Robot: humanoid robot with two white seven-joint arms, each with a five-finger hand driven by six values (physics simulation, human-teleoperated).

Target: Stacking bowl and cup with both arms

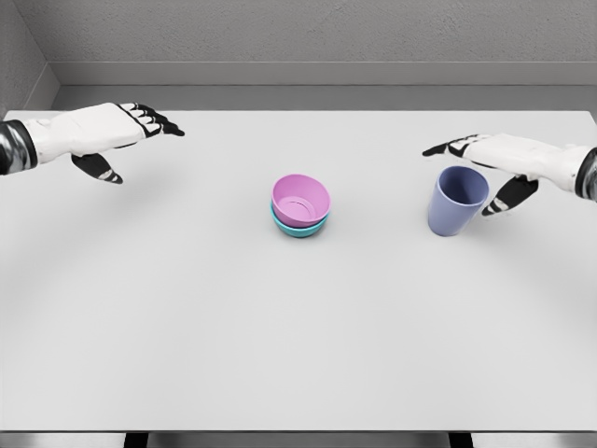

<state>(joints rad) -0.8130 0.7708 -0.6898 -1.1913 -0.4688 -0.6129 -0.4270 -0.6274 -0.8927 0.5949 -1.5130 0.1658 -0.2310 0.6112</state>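
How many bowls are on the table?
2. The pink bowl sits nested inside the teal bowl near the table's middle; only the teal rim shows. Nothing seems hidden.

At the middle of the worktop point(187, 327) you have one bowl point(301, 200) nested inside a second bowl point(298, 229), the upper one tipped a little toward you. To their right, well apart, stands the cup point(456, 201), leaning slightly with its mouth upward. The right robot hand point(490, 159) sits just beside and behind the cup, thumb on the cup's right. The left robot hand point(112, 135) hangs over the far left of the worktop, well away from the bowls.
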